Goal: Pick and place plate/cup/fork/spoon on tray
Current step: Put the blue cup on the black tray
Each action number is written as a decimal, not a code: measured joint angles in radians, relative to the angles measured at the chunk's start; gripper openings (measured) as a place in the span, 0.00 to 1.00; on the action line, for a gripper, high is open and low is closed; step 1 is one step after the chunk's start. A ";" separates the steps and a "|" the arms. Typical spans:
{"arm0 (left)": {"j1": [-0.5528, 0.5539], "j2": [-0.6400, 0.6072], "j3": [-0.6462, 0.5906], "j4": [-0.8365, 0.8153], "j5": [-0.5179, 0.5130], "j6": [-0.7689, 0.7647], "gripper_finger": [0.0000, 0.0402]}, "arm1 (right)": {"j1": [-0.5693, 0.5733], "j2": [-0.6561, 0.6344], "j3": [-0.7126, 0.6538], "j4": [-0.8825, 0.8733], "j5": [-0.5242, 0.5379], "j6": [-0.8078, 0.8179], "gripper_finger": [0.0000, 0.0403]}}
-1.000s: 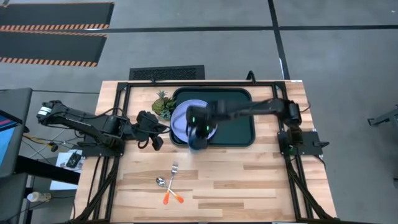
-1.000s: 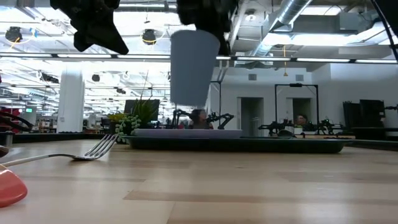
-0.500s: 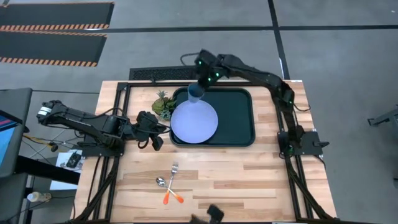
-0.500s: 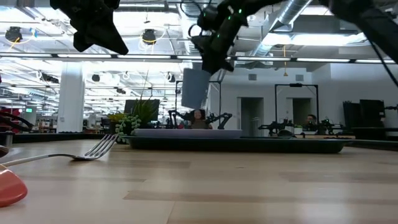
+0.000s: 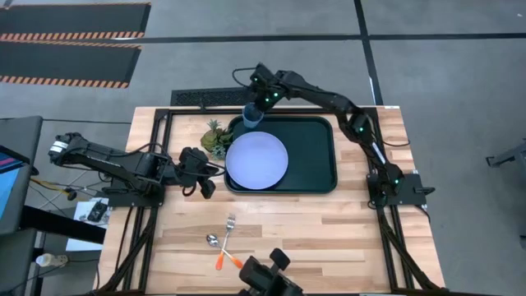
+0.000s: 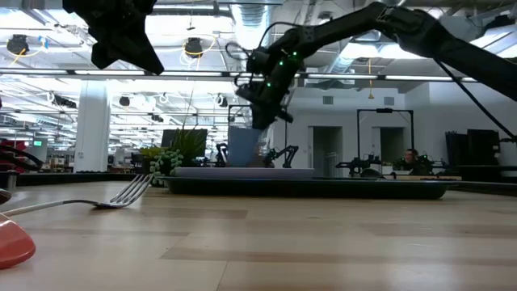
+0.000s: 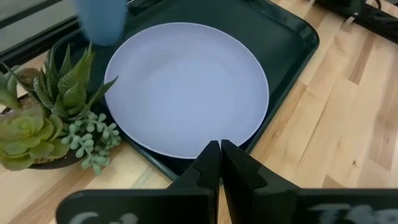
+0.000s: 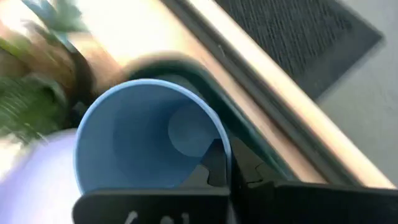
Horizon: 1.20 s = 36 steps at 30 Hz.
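My right gripper [image 5: 260,105] is shut on the blue cup [image 5: 251,116] over the far left corner of the dark tray [image 5: 316,156]. The cup also shows in the low view [image 6: 244,147]. The lavender plate [image 5: 257,160] lies flat in the tray's left half. The fork [image 5: 229,226] and the spoon [image 5: 215,242] lie on the table near its front edge, their orange handles crossed. My left gripper [image 7: 219,152] is shut and empty, above the table just left of the tray. My right gripper pinches the cup's wall at the rim [image 8: 227,152]. One finger [image 8: 213,167] is inside the cup and the other is outside. The fingers come from above, pointing down. The cup is upright, its base down at tray level; whether it stands on the tray I cannot tell.
A small potted succulent [image 5: 216,138] stands just left of the tray's far left corner, close to the cup. A dark object [image 5: 267,279] shows at the table's near edge. Bare wood lies right of the fork and spoon.
My right gripper has carried the cup from over the plate's near part toward the table's far edge. It has then come down at the tray's far left corner. The cup has stayed upright in the hold.
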 joint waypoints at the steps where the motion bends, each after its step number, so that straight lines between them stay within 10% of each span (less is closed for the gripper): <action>1: 0.000 0.000 0.000 0.000 0.001 0.000 0.00 | 0.000 0.007 0.001 0.015 0.003 0.000 0.00; 20: 0.002 0.000 0.000 0.001 -0.002 -0.002 0.00 | -0.001 0.063 0.003 0.031 0.011 0.008 0.07; 36: 0.002 0.000 0.000 -0.046 -0.014 -0.033 0.04 | -0.001 0.053 0.000 0.010 -0.002 -0.009 0.44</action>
